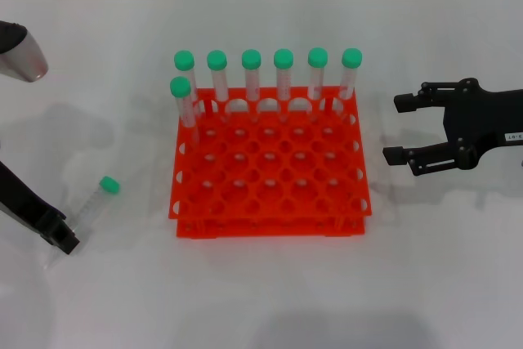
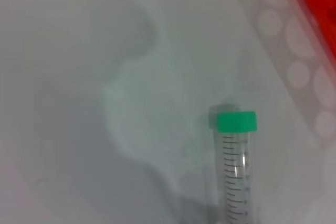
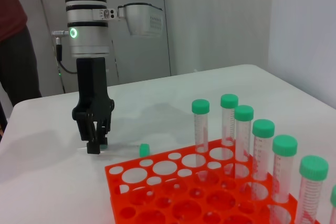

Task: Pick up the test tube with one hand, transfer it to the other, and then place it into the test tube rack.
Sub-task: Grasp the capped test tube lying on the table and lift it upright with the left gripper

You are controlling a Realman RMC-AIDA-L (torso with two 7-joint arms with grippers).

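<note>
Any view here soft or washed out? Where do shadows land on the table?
Left wrist view: soft, with broad grey shadow on the white table; the graduations on the lying clear green-capped test tube remain readable. Head view: crisp; faint shadows beside the orange-red plastic test tube rack and under the labelled right gripper. Right wrist view: the unlabelled black left gripper is sharp.

Bare table [image 1: 270, 292] open around the test tube rack [image 1: 270, 173], seven upright green-capped tubes [image 1: 283, 71] crowding its far rows, near holes free, left gripper [image 1: 61, 239] beside the lying test tube [image 1: 96, 199], right gripper [image 1: 406, 130] right of rack.
</note>
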